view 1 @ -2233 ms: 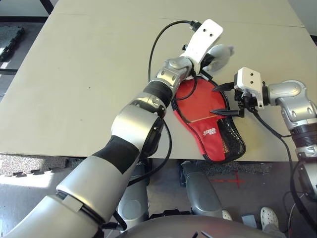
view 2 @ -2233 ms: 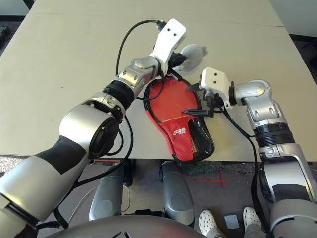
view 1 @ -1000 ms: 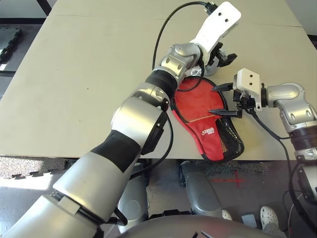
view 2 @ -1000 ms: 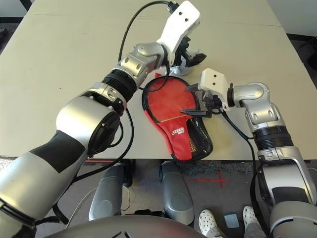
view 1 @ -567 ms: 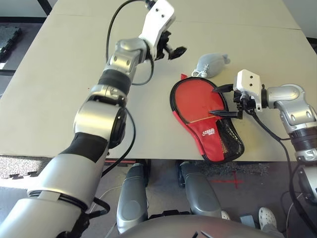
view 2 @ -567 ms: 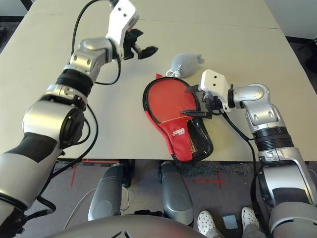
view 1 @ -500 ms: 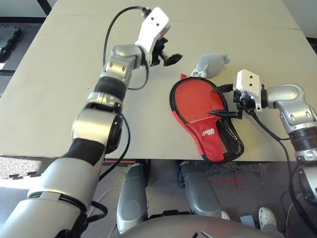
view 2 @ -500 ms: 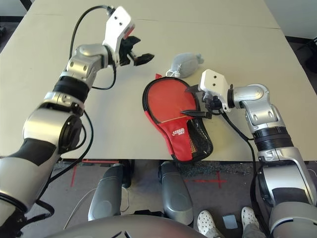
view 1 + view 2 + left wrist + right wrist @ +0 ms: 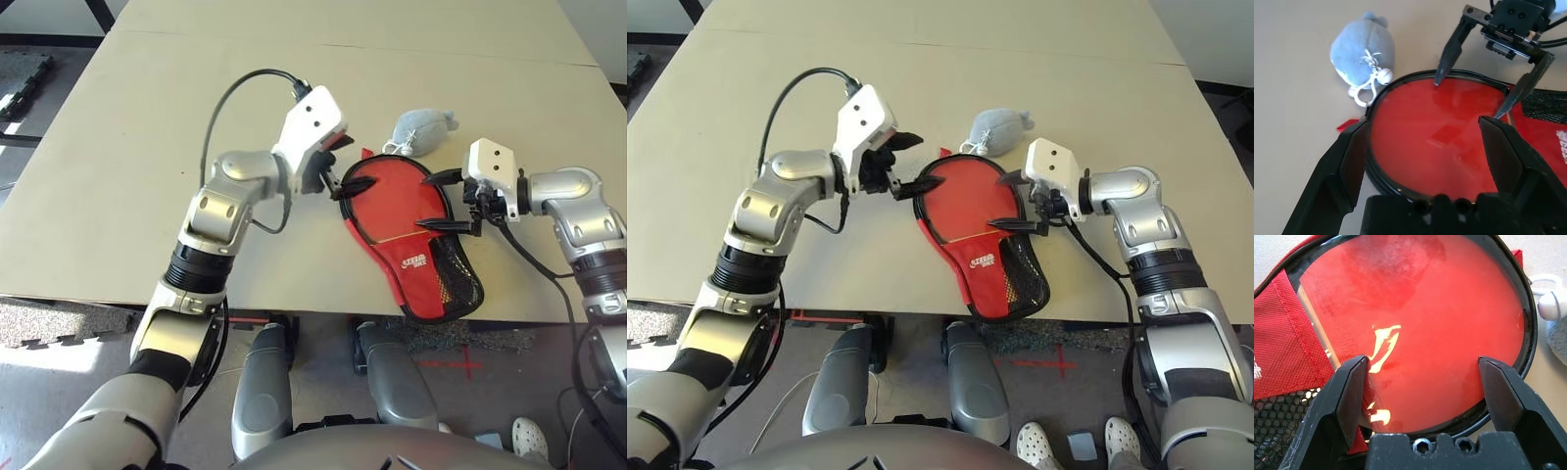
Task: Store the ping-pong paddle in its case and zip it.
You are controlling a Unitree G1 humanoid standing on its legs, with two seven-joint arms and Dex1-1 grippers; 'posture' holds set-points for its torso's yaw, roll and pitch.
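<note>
Paddle (image 9: 392, 196): you see it inside the case (image 9: 421, 264), flap unzipped.
Left pincer (image 9: 338, 164): apart, at the case's left rim.
Right pincer (image 9: 431, 201): apart, over the right rim.
Worktop (image 9: 147, 147): bare leftward.

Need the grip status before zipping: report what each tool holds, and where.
Nothing is held. The left tool and right tool are both open, poised at opposite sides of the case.

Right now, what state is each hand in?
Left hand: open, holding nothing, beside the case.
Right hand: open, holding nothing, over the paddle.
</note>
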